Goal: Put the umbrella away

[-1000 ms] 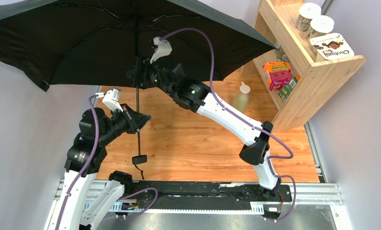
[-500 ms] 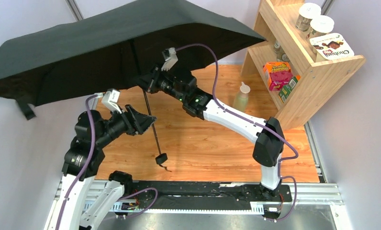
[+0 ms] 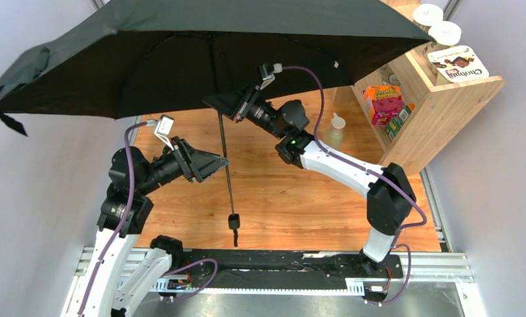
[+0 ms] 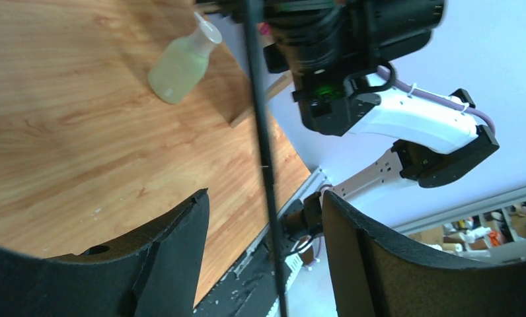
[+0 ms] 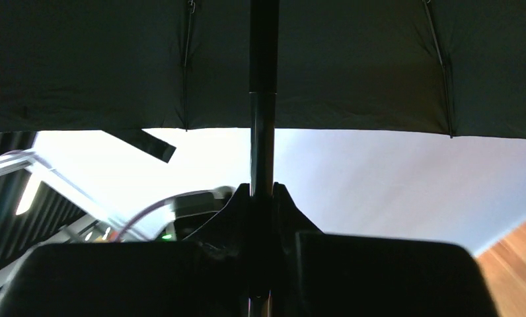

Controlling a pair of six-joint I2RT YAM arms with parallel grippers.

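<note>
The open black umbrella (image 3: 201,46) spreads across the top of the overhead frame above the wooden table (image 3: 280,198), its thin shaft hanging down mid-frame. The right gripper (image 3: 228,105) is clamped on the shaft just under the canopy. Lower left, the left gripper (image 3: 215,162) stands wide apart around the shaft, holding nothing.

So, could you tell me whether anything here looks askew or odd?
Only the umbrella: it is fully open over the table, shaft tilted, handle hanging free, clamped high up by the right gripper alone; left gripper jaws spread around the shaft.
</note>
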